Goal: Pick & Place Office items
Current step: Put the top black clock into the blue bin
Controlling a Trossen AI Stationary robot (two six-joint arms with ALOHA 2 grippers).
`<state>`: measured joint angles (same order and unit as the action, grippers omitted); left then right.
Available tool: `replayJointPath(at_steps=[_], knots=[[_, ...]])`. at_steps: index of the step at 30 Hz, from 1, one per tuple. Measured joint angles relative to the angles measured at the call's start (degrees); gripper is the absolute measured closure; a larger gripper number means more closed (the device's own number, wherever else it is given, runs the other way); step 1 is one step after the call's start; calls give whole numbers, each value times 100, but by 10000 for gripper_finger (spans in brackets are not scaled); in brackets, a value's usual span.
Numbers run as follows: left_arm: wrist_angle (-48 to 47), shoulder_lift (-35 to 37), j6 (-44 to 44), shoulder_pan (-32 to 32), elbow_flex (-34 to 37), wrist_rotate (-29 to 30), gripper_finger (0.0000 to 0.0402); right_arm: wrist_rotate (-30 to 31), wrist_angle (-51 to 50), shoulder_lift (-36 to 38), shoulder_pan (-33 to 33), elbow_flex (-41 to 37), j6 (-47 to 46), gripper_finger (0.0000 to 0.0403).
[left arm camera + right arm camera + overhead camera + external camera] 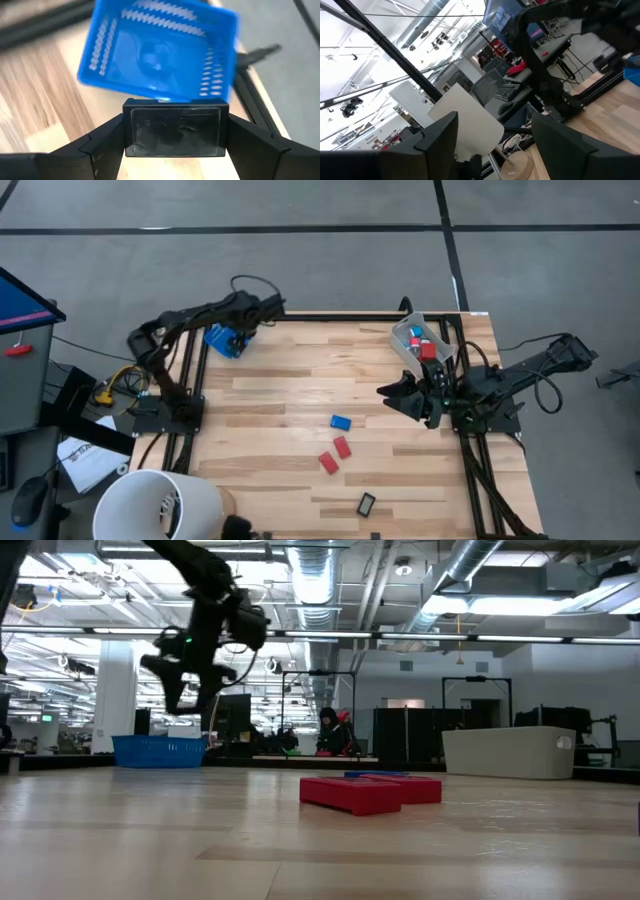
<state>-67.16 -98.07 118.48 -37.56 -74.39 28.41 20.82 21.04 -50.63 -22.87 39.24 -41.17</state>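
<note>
A black rectangle (173, 131) is clamped between the left gripper (173, 145) fingers, held right over the blue tray (159, 50), probably for a drop; the tray looks empty. Right gripper (400, 395) is parked, fingers apart, nothing held. Red blocks (335, 455) are left mid-table; some pieces are already seen in the bin (410, 332).

Blue tray (222, 340) at the wooden counter's (280, 400) far left corner; grey bin (408, 340) at its far right corner; white bucket (150, 505) beside the near left edge.

Blue tray (160, 50) blurred; bin (420, 343) contents seen as red and blue pieces.
</note>
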Motion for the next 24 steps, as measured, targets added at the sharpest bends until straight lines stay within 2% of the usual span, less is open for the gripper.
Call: replayJointPath(at_steps=[4,8,17,24], knots=[[853,583,732,-2,969,-24,115,-63,13,0,1,0,-39,158],[1804,821,756,-44,1488,346,115,-92,13,0,0,0,-99,158],[3038,770,761,-331,1541,730,115,-92,-7,0,0,0,-241,158],[3188,759,647,-479,1539,825,115,-98,-56,0,-31,0,-304,158]])
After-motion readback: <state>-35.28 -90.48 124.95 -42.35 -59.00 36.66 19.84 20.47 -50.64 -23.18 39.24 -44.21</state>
